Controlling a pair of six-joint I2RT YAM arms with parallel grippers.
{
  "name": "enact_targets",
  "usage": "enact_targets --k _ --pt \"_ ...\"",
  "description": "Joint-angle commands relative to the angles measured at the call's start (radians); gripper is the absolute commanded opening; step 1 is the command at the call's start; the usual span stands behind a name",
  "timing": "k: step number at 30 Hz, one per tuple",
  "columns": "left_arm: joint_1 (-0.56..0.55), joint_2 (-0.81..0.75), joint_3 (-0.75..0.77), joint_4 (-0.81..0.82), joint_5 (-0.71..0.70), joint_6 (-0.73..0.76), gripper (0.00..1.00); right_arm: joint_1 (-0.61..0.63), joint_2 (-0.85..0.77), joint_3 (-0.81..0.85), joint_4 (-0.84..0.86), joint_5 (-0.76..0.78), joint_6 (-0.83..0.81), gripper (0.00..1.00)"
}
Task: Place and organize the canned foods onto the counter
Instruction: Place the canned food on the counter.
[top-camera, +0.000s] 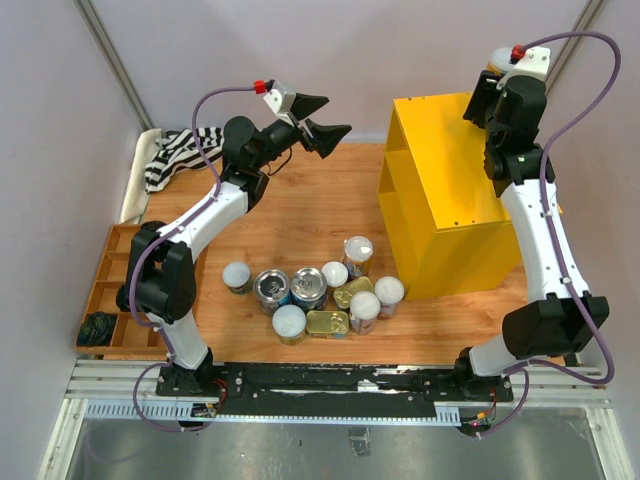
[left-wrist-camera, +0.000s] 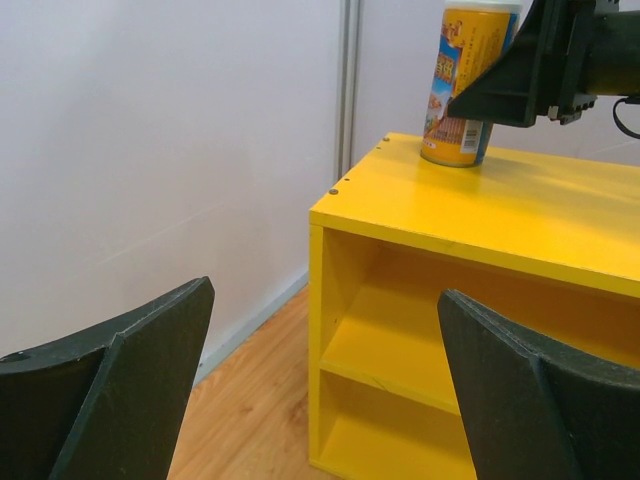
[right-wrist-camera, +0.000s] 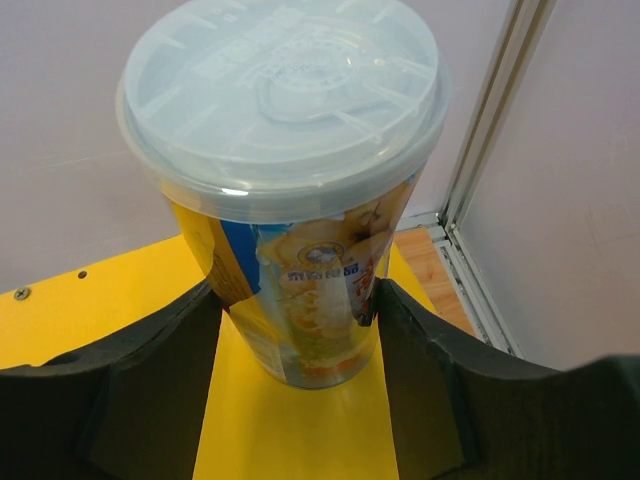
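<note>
Right pincer (right-wrist-camera: 297, 300) clasps the tall yellow white-lidded tube (right-wrist-camera: 282, 115), standing on the bright yellow boxy bench (right-wrist-camera: 290, 440); I'd release gently, retreat straight. Left pincer (top-camera: 336, 114) gapes empty.

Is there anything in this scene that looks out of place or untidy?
Only the striped cloth: it lies crumpled at the far left corner of the table, not folded flat. Nothing looks spilled or broken.
</note>
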Motion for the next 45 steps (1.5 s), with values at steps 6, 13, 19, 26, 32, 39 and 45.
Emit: enact_targets --k 6,13,19,26,32,39,45 --pt "0.008 -0.035 -0.008 -0.017 -0.015 0.033 1.00 -0.044 0.057 0.054 0.033 -0.028 -0.018 0.40" --pt "0.008 -0.033 -0.006 -0.021 -0.015 0.037 1.00 -0.049 0.083 0.071 0.041 -0.036 -0.021 0.40" --pt "0.008 -0.033 -0.006 -0.032 -0.012 0.044 1.00 -0.051 0.115 0.096 0.044 -0.038 -0.027 0.40" --pt "0.008 -0.041 -0.008 -0.051 -0.007 0.062 1.00 -0.061 0.132 0.111 0.044 -0.037 -0.034 0.40" --pt "0.008 -0.040 -0.008 -0.051 -0.006 0.061 1.00 -0.077 0.141 0.114 0.042 -0.044 -0.034 0.40" --pt "0.008 -0.036 -0.006 -0.047 -0.004 0.056 1.00 -0.085 0.150 0.119 0.040 -0.067 -0.031 0.40" --pt "0.008 -0.037 -0.006 -0.054 -0.006 0.059 1.00 -0.085 0.163 0.134 0.041 -0.077 -0.028 0.40"
